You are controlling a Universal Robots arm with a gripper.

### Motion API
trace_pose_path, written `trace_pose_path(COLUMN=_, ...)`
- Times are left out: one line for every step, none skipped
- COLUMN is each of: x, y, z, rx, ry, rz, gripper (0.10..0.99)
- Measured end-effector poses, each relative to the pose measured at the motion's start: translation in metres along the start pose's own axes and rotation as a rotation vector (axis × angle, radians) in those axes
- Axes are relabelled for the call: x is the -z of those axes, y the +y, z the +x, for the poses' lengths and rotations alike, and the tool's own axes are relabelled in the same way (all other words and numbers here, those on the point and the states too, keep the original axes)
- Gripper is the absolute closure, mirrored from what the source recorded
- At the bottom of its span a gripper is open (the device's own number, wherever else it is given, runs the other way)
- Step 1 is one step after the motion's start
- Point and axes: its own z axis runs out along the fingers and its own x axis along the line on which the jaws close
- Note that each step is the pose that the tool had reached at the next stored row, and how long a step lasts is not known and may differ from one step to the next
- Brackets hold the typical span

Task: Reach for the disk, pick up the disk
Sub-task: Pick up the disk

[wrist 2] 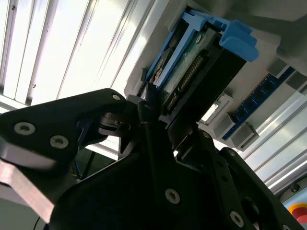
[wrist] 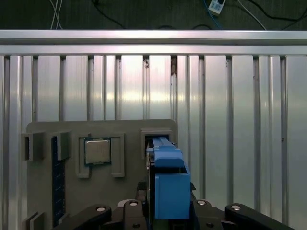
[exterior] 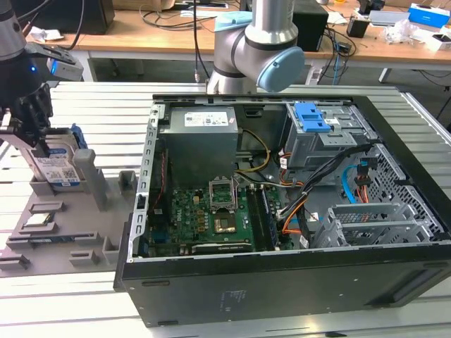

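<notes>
Disk (exterior: pixel 59 169) is standing on edge in the grey fixture tray (exterior: pixel 70 220) at the exterior view's left, top edge exposed, so the gripper (exterior: pixel 36 141) is pinching its 2 faces.

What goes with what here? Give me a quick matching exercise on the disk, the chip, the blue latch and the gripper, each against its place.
1 disk
2 chip
3 blue latch
4 gripper

A lying flat in the tray
B inside the computer case
C standing on edge in the tray
D at the disk's top

Pairs: 1-C, 2-A, 3-B, 4-D
</notes>
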Motion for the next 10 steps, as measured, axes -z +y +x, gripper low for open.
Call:
trace_pose_path(x=0.0, y=0.0, z=0.0, rx=0.0, ry=0.0, rz=0.0, gripper=0.722)
trace_pose_path(x=0.0, y=-0.0001, z=0.0, rx=0.0, ry=-0.0001, rz=0.0, gripper=0.722)
trace_pose_path(x=0.0, y=-0.0001, z=0.0, rx=0.0, ry=0.0, rz=0.0, gripper=0.722)
trace_pose_path(x=0.0, y=-0.0001, z=0.0, rx=0.0, ry=-0.0001, rz=0.0, gripper=0.722)
trace_pose_path(x=0.0, y=-0.0002, z=0.0, rx=0.0, ry=0.0, rz=0.0, gripper=0.722)
trace_pose_path(x=-0.0001, y=-0.0003, z=0.0, rx=0.001, ry=0.0, rz=0.0, gripper=0.722)
trace_pose_path(x=-0.0001, y=-0.0004, z=0.0, rx=0.001, ry=0.0, rz=0.0, gripper=0.722)
trace_pose_path(x=-0.0001, y=-0.0004, z=0.0, rx=0.001, ry=0.0, rz=0.0, gripper=0.722)
trace_pose_path(x=-0.0001, y=-0.0004, z=0.0, rx=0.001, ry=-0.0001, rz=0.0, gripper=0.722)
trace_pose_path(x=-0.0001, y=-0.0005, z=0.0, rx=0.001, ry=0.0, rz=0.0, gripper=0.722)
